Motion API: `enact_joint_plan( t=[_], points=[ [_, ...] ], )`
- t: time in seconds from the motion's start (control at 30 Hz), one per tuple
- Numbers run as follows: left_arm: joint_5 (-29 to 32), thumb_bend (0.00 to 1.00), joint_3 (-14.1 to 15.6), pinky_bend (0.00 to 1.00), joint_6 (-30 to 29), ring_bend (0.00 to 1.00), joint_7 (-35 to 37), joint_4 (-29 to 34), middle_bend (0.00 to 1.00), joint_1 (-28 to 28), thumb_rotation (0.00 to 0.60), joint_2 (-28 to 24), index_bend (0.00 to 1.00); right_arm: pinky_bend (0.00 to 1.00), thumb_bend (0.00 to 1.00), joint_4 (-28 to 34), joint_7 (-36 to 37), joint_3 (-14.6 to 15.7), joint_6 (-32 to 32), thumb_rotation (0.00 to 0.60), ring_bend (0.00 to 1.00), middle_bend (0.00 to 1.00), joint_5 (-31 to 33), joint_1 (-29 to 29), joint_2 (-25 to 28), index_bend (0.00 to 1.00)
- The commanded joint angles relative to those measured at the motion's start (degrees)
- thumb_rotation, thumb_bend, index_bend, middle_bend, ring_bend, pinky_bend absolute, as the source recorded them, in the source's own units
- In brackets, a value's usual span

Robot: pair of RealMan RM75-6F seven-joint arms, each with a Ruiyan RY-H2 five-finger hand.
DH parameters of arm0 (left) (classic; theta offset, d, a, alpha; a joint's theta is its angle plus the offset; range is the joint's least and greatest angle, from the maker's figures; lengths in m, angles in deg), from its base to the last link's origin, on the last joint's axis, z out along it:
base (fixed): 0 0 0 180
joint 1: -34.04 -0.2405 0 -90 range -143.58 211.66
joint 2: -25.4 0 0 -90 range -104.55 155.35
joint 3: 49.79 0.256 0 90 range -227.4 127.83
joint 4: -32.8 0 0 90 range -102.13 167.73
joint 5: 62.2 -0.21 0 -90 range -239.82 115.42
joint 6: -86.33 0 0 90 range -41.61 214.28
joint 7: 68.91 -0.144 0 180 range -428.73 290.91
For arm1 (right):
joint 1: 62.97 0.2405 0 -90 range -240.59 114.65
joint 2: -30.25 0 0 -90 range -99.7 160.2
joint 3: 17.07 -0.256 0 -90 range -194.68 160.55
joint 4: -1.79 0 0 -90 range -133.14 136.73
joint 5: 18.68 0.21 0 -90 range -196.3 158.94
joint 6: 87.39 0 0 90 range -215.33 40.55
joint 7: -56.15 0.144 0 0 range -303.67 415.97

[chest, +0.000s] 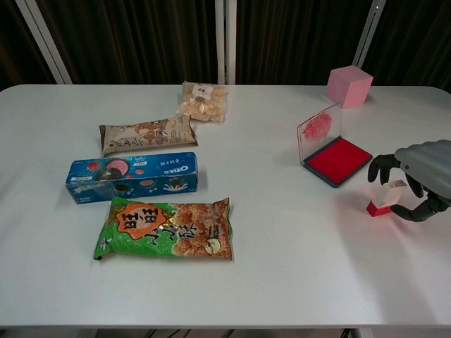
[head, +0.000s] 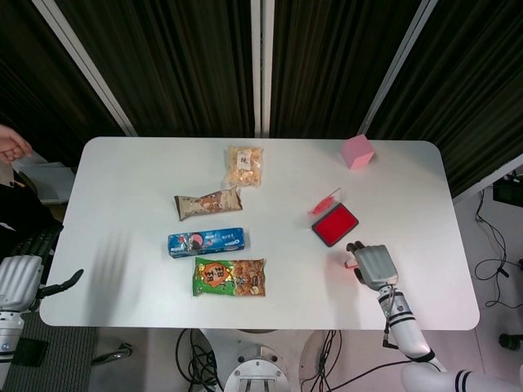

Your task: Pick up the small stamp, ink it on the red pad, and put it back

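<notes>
The small stamp (chest: 382,201), white-topped with a red base, stands tilted on the white table (chest: 282,253) just right of the red ink pad (chest: 338,160), whose clear lid (chest: 318,127) is propped up. My right hand (chest: 421,169) hovers over the stamp with fingers spread on either side, not gripping it. In the head view the stamp (head: 351,263) peeks out at the left edge of my right hand (head: 374,264), below the ink pad (head: 335,224). My left hand (head: 24,276) hangs off the table's left edge, holding nothing, fingers apart.
A pink cube (chest: 348,86) sits at the back right. Left of centre lie a cookie bag (chest: 202,101), a brown snack bar (chest: 146,134), a blue Oreo box (chest: 132,176) and a green snack bag (chest: 165,229). A person's hand (head: 12,145) shows at the far left.
</notes>
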Motion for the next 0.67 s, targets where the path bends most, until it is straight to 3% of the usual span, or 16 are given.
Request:
enact_joint_plan(
  t=[0.03, 0.13, 0.27, 0.3, 0.4, 0.43, 0.47, 0.67],
  points=[
    [0.01, 0.17, 0.0, 0.21, -0.01, 0.12, -0.04, 0.08, 0.12, -0.01, 0.197, -0.04, 0.09, 0.76, 0.23, 2.67, 0.18, 0.51, 1.09, 0.6, 0.55, 0.28, -0.88, -0.72, 2.41, 0.2],
    [0.07, 0.17, -0.01, 0.21, -0.08, 0.12, -0.17, 0.19, 0.12, -0.09, 0.194, -0.19, 0.09, 0.74, 0.21, 7.22, 1.46, 1.35, 4.91, 0.6, 0.52, 0.25, -3.44, -2.72, 7.11, 0.09],
    [0.15, 0.17, -0.11, 0.21, -0.25, 0.12, -0.37, 0.66, 0.12, -0.15, 0.199, -0.52, 0.09, 0.64, 0.19, 14.12, 6.32, 2.63, 12.74, 0.6, 0.43, 0.17, -6.89, -7.71, 16.54, 0.03],
    [0.11, 0.17, -0.14, 0.21, -0.25, 0.12, -0.51, 0.98, 0.12, -0.11, 0.198, -0.68, 0.09, 0.58, 0.18, 15.58, 8.57, 3.14, 14.75, 0.6, 0.37, 0.14, -7.92, -9.25, 19.39, 0.02],
    [0.05, 0.17, -0.34, 0.21, -0.4, 0.12, -1.14, 1.9, 0.12, 0.01, 0.194, -1.28, 0.09, 0.16, 0.12, 15.78, 14.5, 4.31, 19.82, 0.6, 0.07, 0.01, -11.04, -13.01, 24.35, 0.0],
    [0.1, 0.17, -0.45, 0.21, -0.51, 0.12, -1.35, 2.1, 0.12, 0.02, 0.195, -1.45, 0.09, 0.05, 0.1, 15.3, 15.82, 4.37, 21.39, 0.6, 0.01, 0.0, -11.53, -14.09, 25.0, 0.0],
    [0.17, 0.17, -0.57, 0.21, -0.6, 0.12, -1.54, 2.27, 0.12, 0.03, 0.196, -1.59, 0.09, 0.0, 0.09, 14.74, 17.11, 4.27, 22.76, 0.6, 0.0, 0.0, -11.85, -15.03, 25.3, 0.0],
    [0.07, 0.17, -0.89, 0.21, -0.75, 0.12, -2.63, 3.3, 0.12, 0.29, 0.193, -2.05, 0.09, 0.0, 0.08, 12.31, 21.06, 2.94, 23.6, 0.6, 0.0, 0.0, -10.41, -17.18, 25.05, 0.0]
  ],
)
